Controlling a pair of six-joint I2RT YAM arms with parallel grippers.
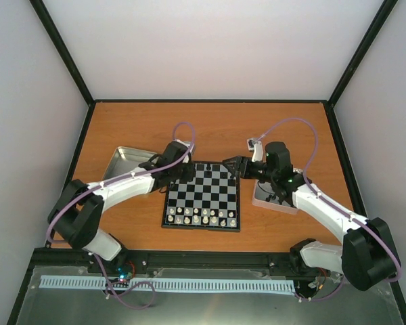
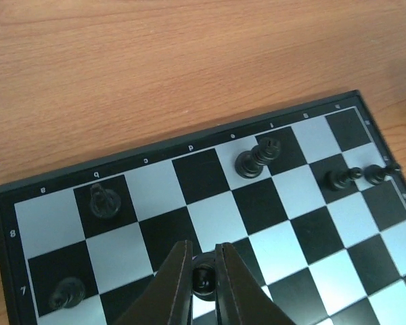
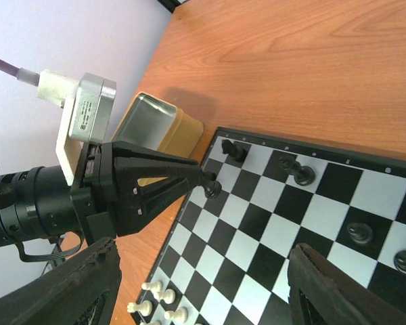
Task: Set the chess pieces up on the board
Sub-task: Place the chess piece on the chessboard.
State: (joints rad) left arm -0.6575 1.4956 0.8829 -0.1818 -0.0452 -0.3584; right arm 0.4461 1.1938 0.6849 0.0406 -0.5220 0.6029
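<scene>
That small black chess piece is pinched in your left jaws, shut tight on it, low over the black-and-grey checked chessboard near its black end — centre it on one square, lower straight, then let go. Right jaws gape empty.

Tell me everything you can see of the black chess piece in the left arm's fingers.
The black chess piece is tiny and glossy, plastic by its look, round-topped. The left gripper's fingers are shut on its sides. It hangs over the board, near the end where other black pieces stand. Whether its base touches a square cannot be told.
</scene>
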